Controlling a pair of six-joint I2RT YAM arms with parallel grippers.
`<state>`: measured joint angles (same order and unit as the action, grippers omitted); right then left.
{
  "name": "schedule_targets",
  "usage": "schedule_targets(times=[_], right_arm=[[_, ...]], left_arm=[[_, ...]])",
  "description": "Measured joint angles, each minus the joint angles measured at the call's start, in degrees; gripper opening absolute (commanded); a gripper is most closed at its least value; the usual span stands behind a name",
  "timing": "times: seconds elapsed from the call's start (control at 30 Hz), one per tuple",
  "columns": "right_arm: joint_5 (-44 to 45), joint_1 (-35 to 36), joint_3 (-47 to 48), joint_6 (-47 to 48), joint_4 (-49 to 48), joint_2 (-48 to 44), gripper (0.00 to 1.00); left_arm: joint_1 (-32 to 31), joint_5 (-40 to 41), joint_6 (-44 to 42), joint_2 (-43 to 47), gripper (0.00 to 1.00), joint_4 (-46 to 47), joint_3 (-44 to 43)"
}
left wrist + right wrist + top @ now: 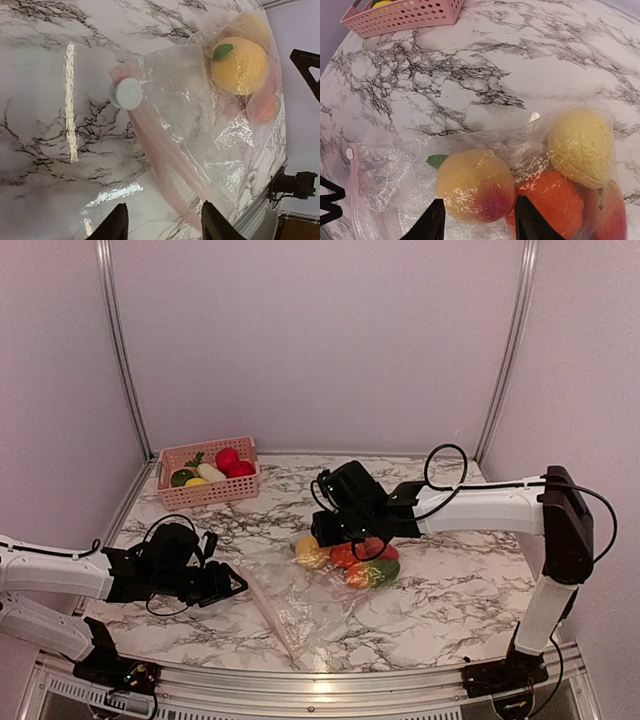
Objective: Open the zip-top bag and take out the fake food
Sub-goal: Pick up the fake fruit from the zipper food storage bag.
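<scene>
Worktop: a white, black-veined marble-pattern worktop point(455, 590) is carrying everything.

Bag: a clear, crinkly zip-top plastic bag point(285, 602) is lying flat near the middle of the worktop, between the two arms. Its pink zip strip point(150, 145) is running along the edge facing the left arm, with a pale round disc point(127, 93) sitting at one end of it.

Food in the bag: small plastic toy food point(352, 558) is bunching inside the bag's end nearest the right arm. It includes a yellow-orange peach with a green leaf point(475, 186), a bumpy yellow lemon point(581, 146), and orange and red pieces touching them.

Left fingers point(117, 225): they are standing moderately apart and holding nothing, pointing at the zip strip, which is passing close to one of them.

Right fingers point(434, 222): they are standing moderately apart above the bagged food, clamping nothing, with the peach lying just ahead of the gap.

Basket: a pink slatted plastic basket point(215, 493) is sitting at the far left corner, well apart from the bag. It is holding red, cream, green and yellow toy pieces.
</scene>
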<state>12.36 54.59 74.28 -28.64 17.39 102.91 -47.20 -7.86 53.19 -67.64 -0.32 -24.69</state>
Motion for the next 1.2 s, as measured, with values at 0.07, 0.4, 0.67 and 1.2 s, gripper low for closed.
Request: schedule_targets(times=[0.07,0.4,0.67,1.2], right_arm=[[-0.22,-0.31,0.70,0.20,0.13,0.94,0.41],[-0.44,-2.01,2.43,1.22,0.83,3.87,0.37],[-0.72,-2.10,3.26,1.49,0.98,5.57,0.34],[-1.01,-2.10,3.34,1.73,0.68,6.86,0.31]], left_arm=[[-1.16,0.24,0.52,-1.49,0.38,1.49,0.00],[-4.44,0.44,2.91,-7.37,0.24,6.56,-0.11],[-5.77,0.31,4.17,-10.54,0.21,10.25,-0.85],[-5.77,-0.79,4.70,-16.50,0.26,14.51,-4.00]])
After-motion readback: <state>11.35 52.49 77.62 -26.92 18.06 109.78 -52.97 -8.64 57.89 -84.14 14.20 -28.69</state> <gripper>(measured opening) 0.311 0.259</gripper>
